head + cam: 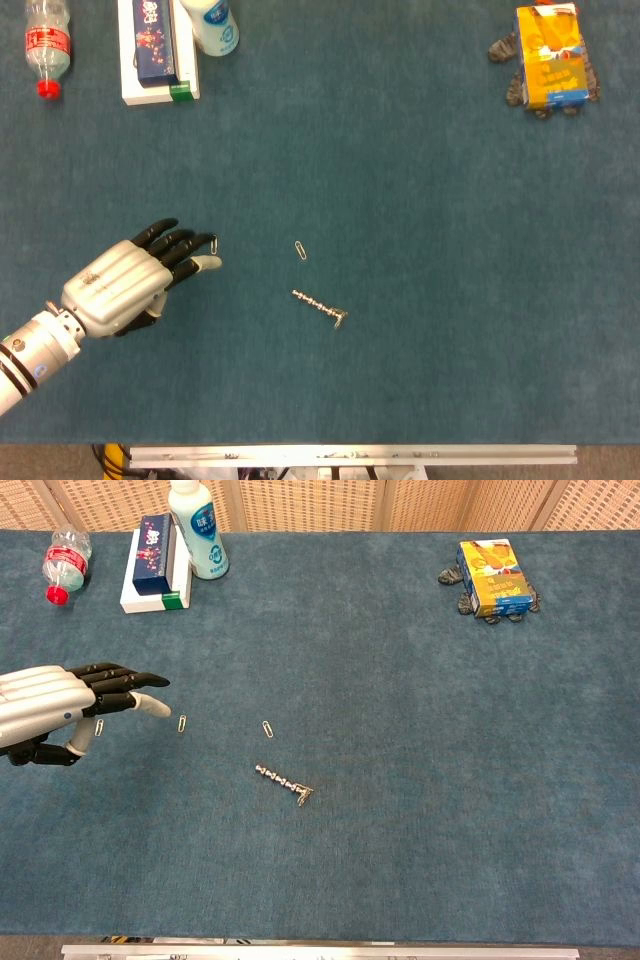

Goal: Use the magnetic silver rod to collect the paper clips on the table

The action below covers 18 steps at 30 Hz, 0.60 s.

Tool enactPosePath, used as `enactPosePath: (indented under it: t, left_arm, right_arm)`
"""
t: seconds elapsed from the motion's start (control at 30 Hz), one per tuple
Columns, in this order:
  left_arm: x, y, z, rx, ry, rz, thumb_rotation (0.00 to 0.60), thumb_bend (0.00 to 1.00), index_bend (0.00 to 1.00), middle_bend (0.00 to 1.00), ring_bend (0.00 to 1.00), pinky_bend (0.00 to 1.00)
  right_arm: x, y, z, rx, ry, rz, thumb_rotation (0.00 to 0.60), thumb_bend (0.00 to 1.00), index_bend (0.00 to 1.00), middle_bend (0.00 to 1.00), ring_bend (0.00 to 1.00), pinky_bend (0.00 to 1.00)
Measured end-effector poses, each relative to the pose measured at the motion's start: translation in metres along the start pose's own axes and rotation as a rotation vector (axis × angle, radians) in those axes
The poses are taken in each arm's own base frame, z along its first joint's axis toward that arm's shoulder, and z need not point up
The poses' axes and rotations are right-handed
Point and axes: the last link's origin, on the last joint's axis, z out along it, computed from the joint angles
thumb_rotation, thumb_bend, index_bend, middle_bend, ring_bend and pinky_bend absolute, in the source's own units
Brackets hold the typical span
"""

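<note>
The silver rod lies on the blue table, slanting down to the right, with a few paper clips clinging to its lower end. A loose paper clip lies just above the rod. Another paper clip lies just off the fingertips of my left hand. That hand hovers at the left, fingers stretched toward the right, holding nothing. In the chest view a further clip shows under the hand. My right hand is out of both views.
At the back left stand a water bottle with a red cap, a stack of boxes and a white bottle. A yellow box sits at the back right. The table's metal front edge runs along the bottom.
</note>
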Motion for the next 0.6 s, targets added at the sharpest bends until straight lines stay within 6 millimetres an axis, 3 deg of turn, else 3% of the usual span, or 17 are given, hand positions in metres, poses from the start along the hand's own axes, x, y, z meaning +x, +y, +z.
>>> enactPosePath:
  t: [0.1,0.27,0.37,0.6]
  left_arm:
    - [0.0015,0.0016,0.001,-0.017,0.016,0.01,0.6,0.79,0.18,0.61,0.49,0.4]
    - [0.0032,0.0043,0.0032,-0.044,0.018,0.015,0.6,0.74,0.19,0.92,0.74,0.63]
    - [0.0043,0.0062,0.0043,-0.057,0.015,0.018,0.6,0.7,0.19,1.0,0.83,0.72]
    - [0.0054,0.0104,0.0056,-0.069,-0.01,0.01,0.6,0.69,0.22,1.0,0.92,0.8]
  right_arm:
    - [0.0004,-0.0003,0.0002,0.002,0.003,0.001,0.6,0.24,0.15,0.07,0.0,0.0]
    - [0.0011,-0.0008,0.0002,0.005,0.004,0.0,0.6,0.24,0.16,0.07,0.0,0.0]
    - [0.0013,-0.0008,-0.0002,0.004,0.004,-0.001,0.6,0.24,0.16,0.07,0.0,0.0]
    - [0.0018,0.001,-0.0005,0.002,0.004,-0.015,0.6,0.24,0.17,0.07,0.0,0.0]
